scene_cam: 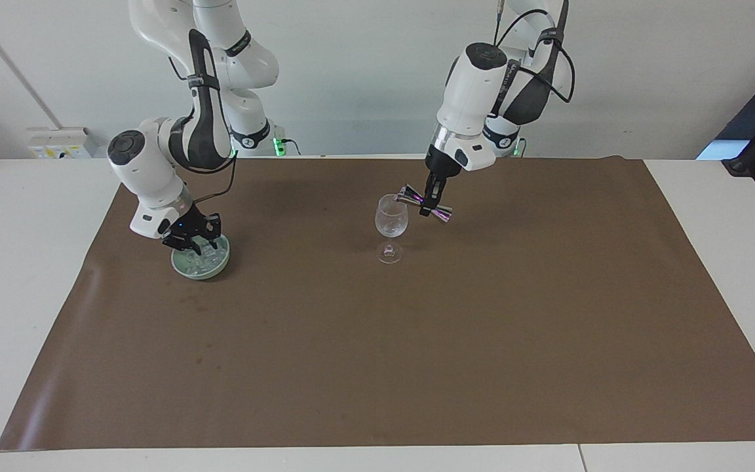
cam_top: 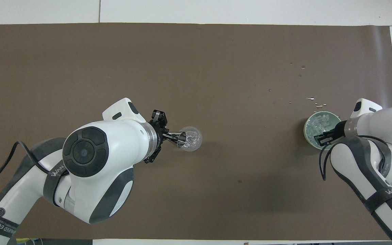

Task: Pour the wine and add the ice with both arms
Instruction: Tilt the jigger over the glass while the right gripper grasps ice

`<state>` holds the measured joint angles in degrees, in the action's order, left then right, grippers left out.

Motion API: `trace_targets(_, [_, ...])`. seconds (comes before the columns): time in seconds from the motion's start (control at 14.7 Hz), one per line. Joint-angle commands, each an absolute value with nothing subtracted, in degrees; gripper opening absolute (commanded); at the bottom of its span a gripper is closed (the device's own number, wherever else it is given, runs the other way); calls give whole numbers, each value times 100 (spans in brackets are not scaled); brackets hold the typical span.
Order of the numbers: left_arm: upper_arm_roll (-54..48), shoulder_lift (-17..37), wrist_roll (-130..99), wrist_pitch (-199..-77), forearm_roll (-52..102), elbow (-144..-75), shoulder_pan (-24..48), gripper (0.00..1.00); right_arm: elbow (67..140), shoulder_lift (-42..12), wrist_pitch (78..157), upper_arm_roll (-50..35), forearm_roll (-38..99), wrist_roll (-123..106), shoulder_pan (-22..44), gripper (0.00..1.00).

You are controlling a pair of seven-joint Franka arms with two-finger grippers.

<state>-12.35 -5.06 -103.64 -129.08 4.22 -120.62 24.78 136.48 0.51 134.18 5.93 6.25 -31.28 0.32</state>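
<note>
Pouring step in hand: left gripper [scene_cam: 431, 200] clenched on a small metal jigger [scene_cam: 425, 202], tilted over the rim of the wine glass [scene_cam: 391, 223], mouth of the jigger just at the glass opening in the overhead view [cam_top: 181, 139]. Glass stands upright mid-mat, clear liquid or glints inside, can't tell how full. Jigger looks near level-to-tipped, so my read is the pour is at or close to its start.

Right gripper [scene_cam: 191, 240] down in the pale green bowl [scene_cam: 201, 265] at the right arm's end of the table, fingertips among the ice [scene_cam: 210, 254]; cubes fill the bowl, also seen from above [cam_top: 319, 121]. Its fingers are still apart, closing but not yet closed on a cube. A few wet specks or chips on the brown mat [cam_top: 196, 68] just farther from the robots than the bowl.

Next, as I judge it: left arm tips the jigger further, then rights it and clears away from the glass; right gripper needs a firm pinch on one cube, lift straight up, carry over to the glass. Risk: slippery cube drops, or the gripper knocks the stem.
</note>
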Motion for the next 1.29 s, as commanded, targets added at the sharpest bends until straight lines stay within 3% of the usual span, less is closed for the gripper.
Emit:
trace_targets(0.0, [-1195,-404,-10739,-12735,-217,-11857,2697,0,13799,202,13491,554,756,-3296,0,18])
trace_targets(0.14, [-1195,-396,-10889,-12718,-587,-11839,2768,0,13781,202,13483,554,756,-3296,17,3])
trace_targets(0.2, [-1195,-404,-10898,-12700,-676,-11839,2847,0,13755,202,13456,554,756,-3296,18,0])
trace_targets(0.41, [-1204,-422,-11179,-12630,-1263,-11839,2987,0,13370,184,13028,554,756,-3296,26,0])
trace_targets(0.68, [-1256,-439,-11381,-12577,-1792,-11830,3103,0,12456,237,11807,554,756,-3244,35,0])
trace_targets(1.23, [-1345,-343,-12082,-12515,-2286,-11531,3103,0,11138,650,10075,273,747,-2243,123,0])
